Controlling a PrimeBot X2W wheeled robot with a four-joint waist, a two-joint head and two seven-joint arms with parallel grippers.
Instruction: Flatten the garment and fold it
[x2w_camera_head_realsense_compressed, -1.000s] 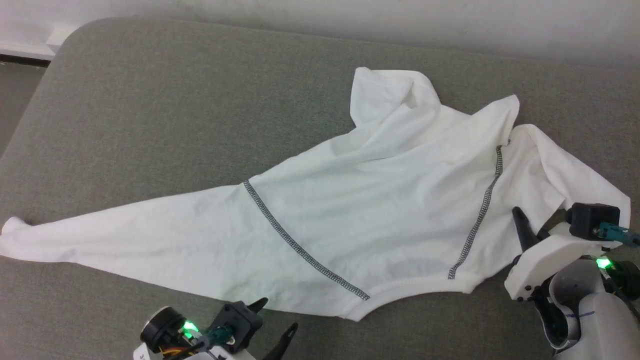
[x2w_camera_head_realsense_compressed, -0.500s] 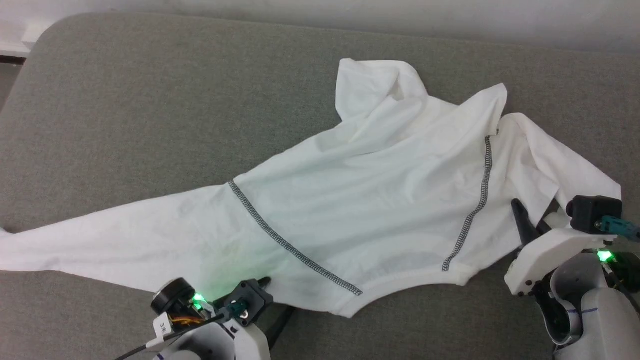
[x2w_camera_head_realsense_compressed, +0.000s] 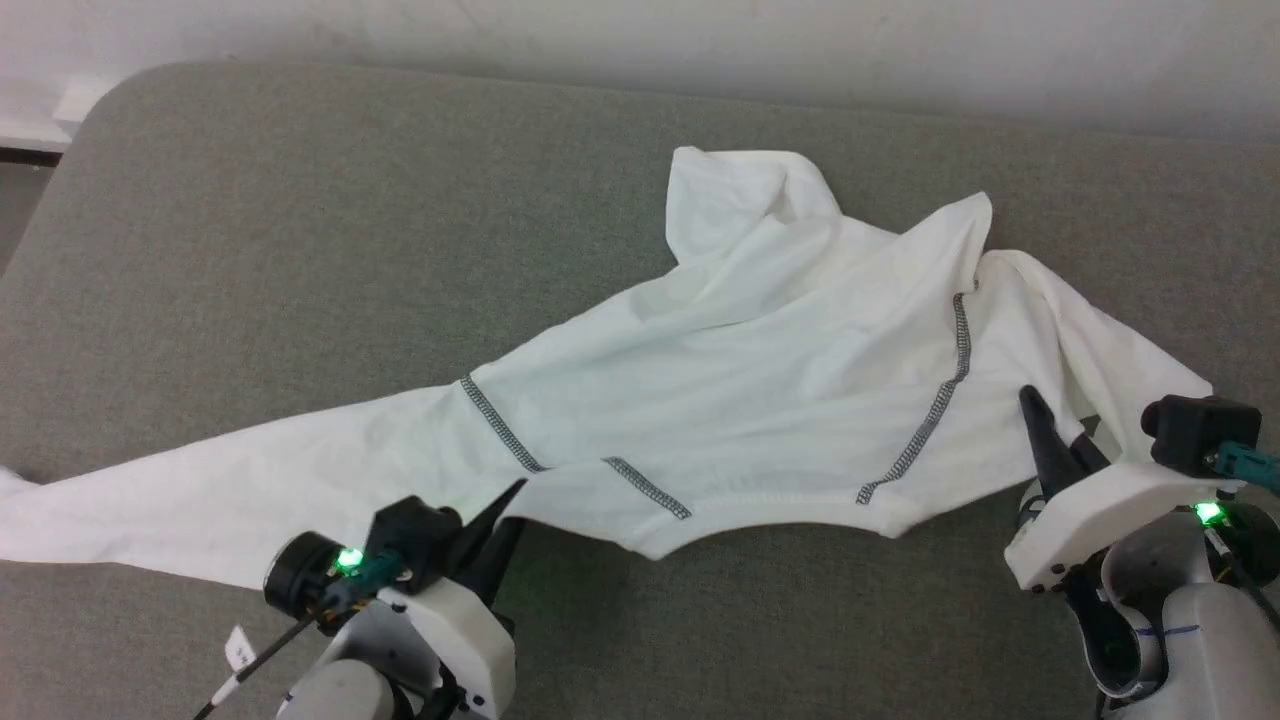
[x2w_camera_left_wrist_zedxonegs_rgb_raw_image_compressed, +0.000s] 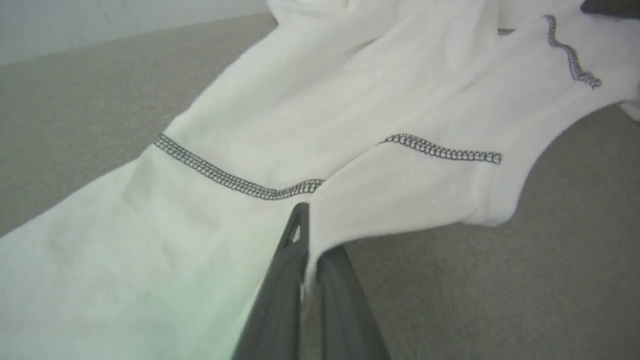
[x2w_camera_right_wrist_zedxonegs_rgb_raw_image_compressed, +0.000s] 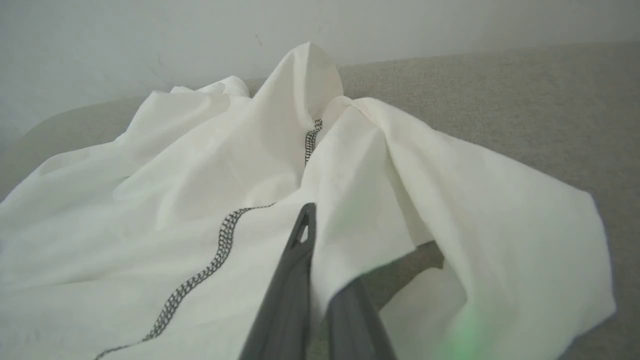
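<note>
- White thin-fabric long-sleeved shirt (x2w_camera_head_realsense_compressed: 760, 400) lies half-spread on the grey woven cushion surface (x2w_camera_head_realsense_compressed: 300, 250), between the two grippers and out ahead of their fingertips.
- Left gripper (x2w_camera_left_wrist_zedxonegs_rgb_raw_image_compressed: 315, 230): dark fingers pressed together, pinching the shirt's near edge just beside a grey-black zigzag seam (x2w_camera_left_wrist_zedxonegs_rgb_raw_image_compressed: 225, 177). A tuck of cloth crosses that seam right at the tips.
- Right gripper (x2w_camera_right_wrist_zedxonegs_rgb_raw_image_compressed: 325, 250): fingers likewise closed on cloth, just beside the other zigzag seam (x2w_camera_right_wrist_zedxonegs_rgb_raw_image_compressed: 220, 240). Loose sleeve fabric droops outboard of it.
- Long sleeve (x2w_camera_head_realsense_compressed: 200, 490) runs flat, well outboard of the left gripper. A crumpled hump of body cloth (x2w_camera_head_realsense_compressed: 740, 200) sits far ahead of both.
- Read: flattening stage, folding not started. Both pinches look set for a spread-and-pull.
- To do it well: move the grippers apart first until the edge between them goes straight. Then draw back towards the robot, low over the cushion, so the far hump drags flat instead of flipping.
- Match both arms' pace; an uneven pull would skew the body.
- Thin cloth, shallow bite: likely to slip if jerked. Go slow.
- The left tuck probably needs a re-grip or a smoothing pass afterwards.
</note>
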